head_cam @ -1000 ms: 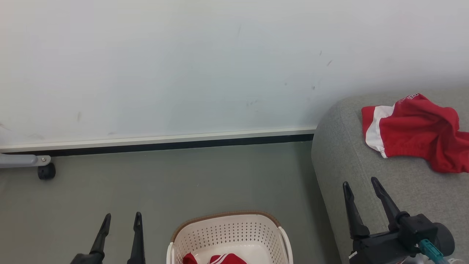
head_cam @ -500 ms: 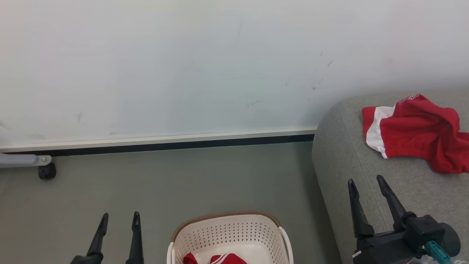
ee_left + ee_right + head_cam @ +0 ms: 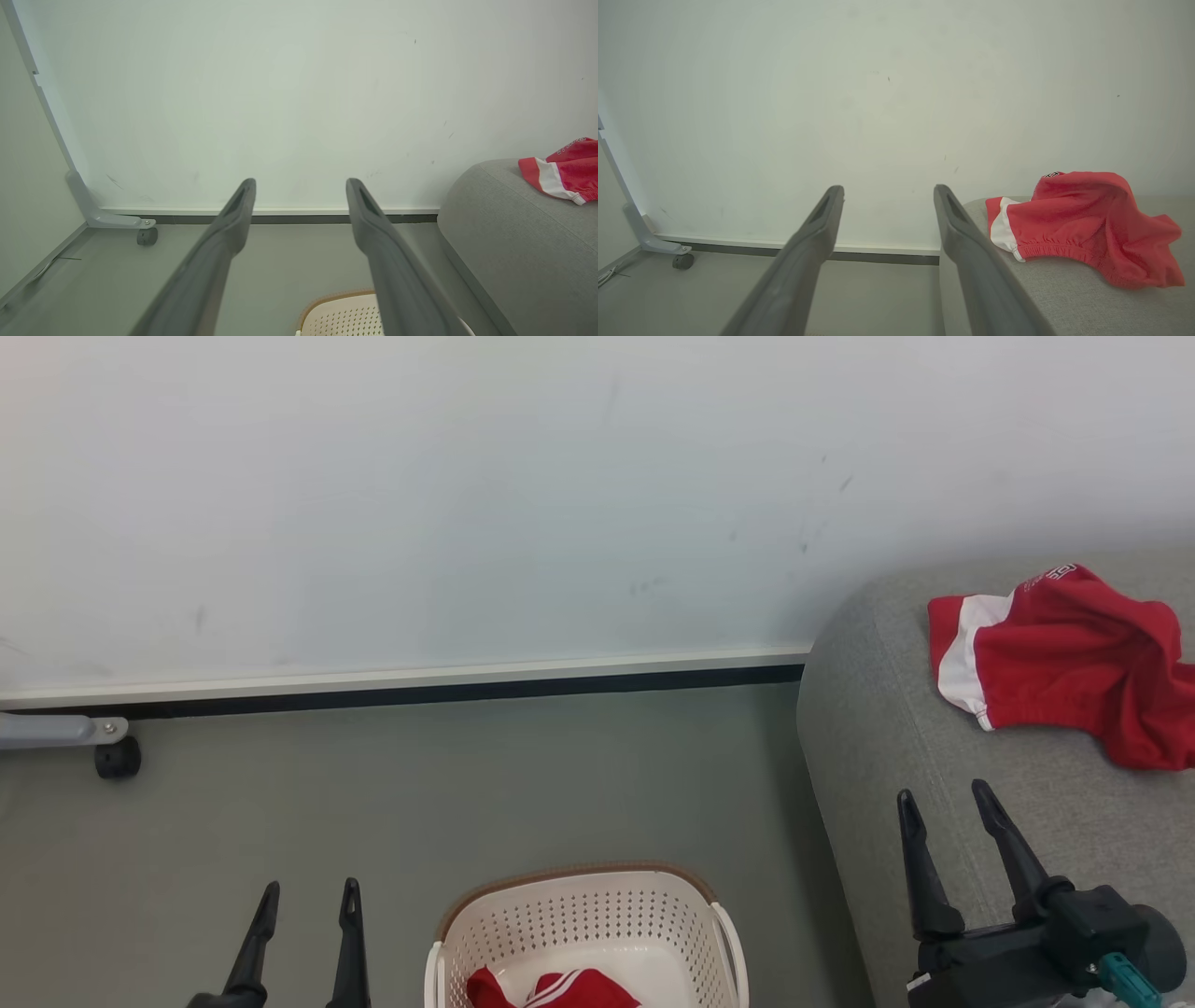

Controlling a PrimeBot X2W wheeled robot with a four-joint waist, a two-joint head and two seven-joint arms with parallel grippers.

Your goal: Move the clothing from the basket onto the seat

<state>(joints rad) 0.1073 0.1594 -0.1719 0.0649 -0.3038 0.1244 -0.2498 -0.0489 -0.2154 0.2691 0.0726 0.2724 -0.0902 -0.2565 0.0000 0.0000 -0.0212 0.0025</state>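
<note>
Clothing (image 3: 1064,663), crumpled red, white-panelled, on seat (image 3: 887,737); left claw (image 3: 311,887) and right claw (image 3: 942,791) agape.

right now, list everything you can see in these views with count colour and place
grey fabric sofa: one, grey, at right
oval perforated plastic laundry basket: one, cream-white with brown rim, on the floor
red mesh garment with white side panel: one, red and white, crumpled on the sofa
red garment with white stripes: one, red and white, in the basket
grey metal leg with black caster wheel: one, grey and black, far left by the wall
left gripper: one, dark, open, lower left over the floor
right gripper: one, dark, open, lower right over the sofa
</note>
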